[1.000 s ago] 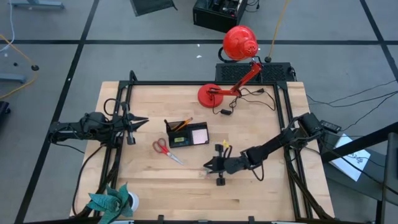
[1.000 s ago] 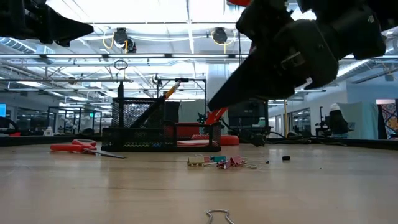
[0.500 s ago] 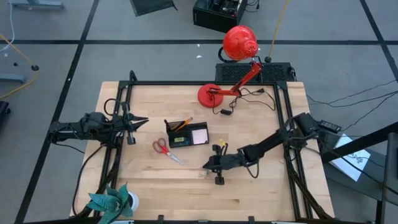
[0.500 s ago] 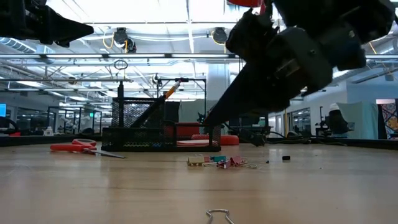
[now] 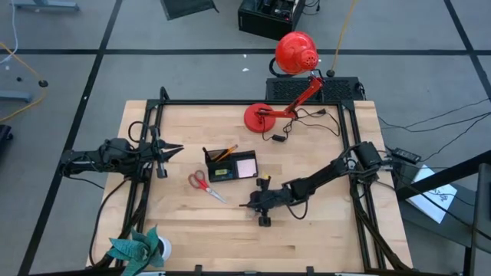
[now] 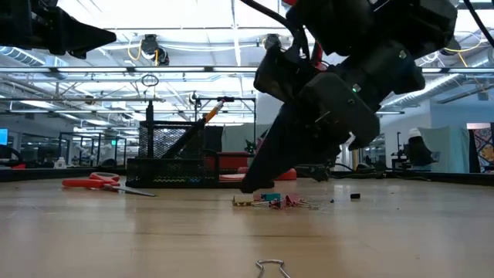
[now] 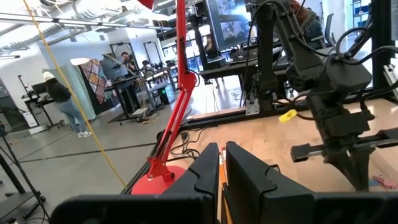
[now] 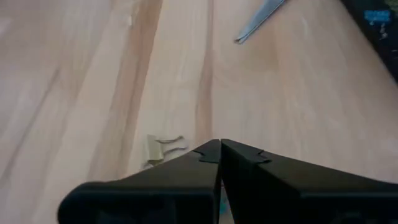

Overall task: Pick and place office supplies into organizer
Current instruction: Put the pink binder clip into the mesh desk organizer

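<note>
Organizer: mid-table, notepad in its right compartment. Scissors: on table, front-left of organizer. Lamp base: behind organizer. Plant: front-left corner.

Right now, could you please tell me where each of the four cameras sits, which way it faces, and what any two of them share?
High view: overhead, looking straight down on the table; both arms show.
Low view: at table-top height, looking level across to the organizer; the right hand comes down over small clips.
Left wrist view: on the left arm, facing across the table to the red lamp; left hand in front, right arm beyond.
Right wrist view: on the right arm, facing down at the wood; shut right hand by a clip.
Shared: high and low both show the scissors.
</note>
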`<action>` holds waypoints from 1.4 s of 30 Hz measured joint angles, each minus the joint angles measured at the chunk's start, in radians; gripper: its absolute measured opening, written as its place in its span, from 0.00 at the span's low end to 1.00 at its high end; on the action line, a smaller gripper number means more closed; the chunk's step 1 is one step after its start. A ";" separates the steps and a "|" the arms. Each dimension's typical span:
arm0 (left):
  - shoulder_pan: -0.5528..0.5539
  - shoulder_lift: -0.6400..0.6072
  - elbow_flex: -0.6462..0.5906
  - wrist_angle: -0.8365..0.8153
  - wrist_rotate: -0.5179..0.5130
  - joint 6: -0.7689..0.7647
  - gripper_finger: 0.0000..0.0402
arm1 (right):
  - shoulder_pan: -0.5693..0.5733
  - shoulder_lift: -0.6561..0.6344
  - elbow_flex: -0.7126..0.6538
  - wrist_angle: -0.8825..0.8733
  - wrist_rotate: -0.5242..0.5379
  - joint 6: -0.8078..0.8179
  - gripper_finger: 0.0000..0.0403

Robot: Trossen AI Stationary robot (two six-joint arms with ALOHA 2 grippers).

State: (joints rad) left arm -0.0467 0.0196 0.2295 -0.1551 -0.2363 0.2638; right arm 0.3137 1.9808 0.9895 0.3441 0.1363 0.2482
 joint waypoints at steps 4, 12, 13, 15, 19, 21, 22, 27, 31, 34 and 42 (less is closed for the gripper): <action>0.000 0.000 0.000 0.000 0.000 0.001 0.09 | -0.014 0.000 0.001 -0.035 0.046 0.032 0.00; 0.000 0.000 0.000 0.000 0.000 -0.002 0.09 | -0.037 -0.003 0.003 -0.140 0.073 0.079 0.00; 0.000 0.000 0.000 0.000 0.000 -0.003 0.09 | -0.038 -0.003 0.003 -0.159 0.073 0.084 0.00; 0.000 0.000 0.000 0.000 0.000 -0.003 0.09 | -0.039 -0.003 0.002 -0.203 0.076 0.092 0.00; 0.000 0.000 0.000 0.000 0.000 -0.003 0.09 | -0.039 -0.003 0.002 -0.312 0.077 0.146 0.00; 0.000 0.000 0.000 0.000 0.000 -0.003 0.09 | -0.039 -0.003 0.003 -0.364 0.077 0.181 0.00; 0.000 0.000 0.000 0.000 0.000 -0.003 0.09 | -0.036 -0.005 0.003 -0.388 0.077 0.196 0.00; 0.000 0.000 0.000 -0.001 0.000 -0.005 0.09 | -0.012 -0.010 0.003 -0.433 0.055 0.243 0.00; 0.000 0.000 0.000 -0.005 0.001 -0.005 0.09 | 0.022 -0.033 0.001 -0.463 0.015 0.276 0.00; 0.000 0.000 0.000 -0.007 0.001 -0.006 0.09 | 0.053 -0.060 -0.001 -0.538 0.036 0.322 0.00; 0.000 0.000 0.000 -0.007 0.001 -0.012 0.09 | 0.111 -0.098 -0.005 -0.724 0.103 0.497 0.00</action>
State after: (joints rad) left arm -0.0464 0.0196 0.2295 -0.1619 -0.2349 0.2513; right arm 0.4244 1.8824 0.9848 -0.3802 0.2396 0.7455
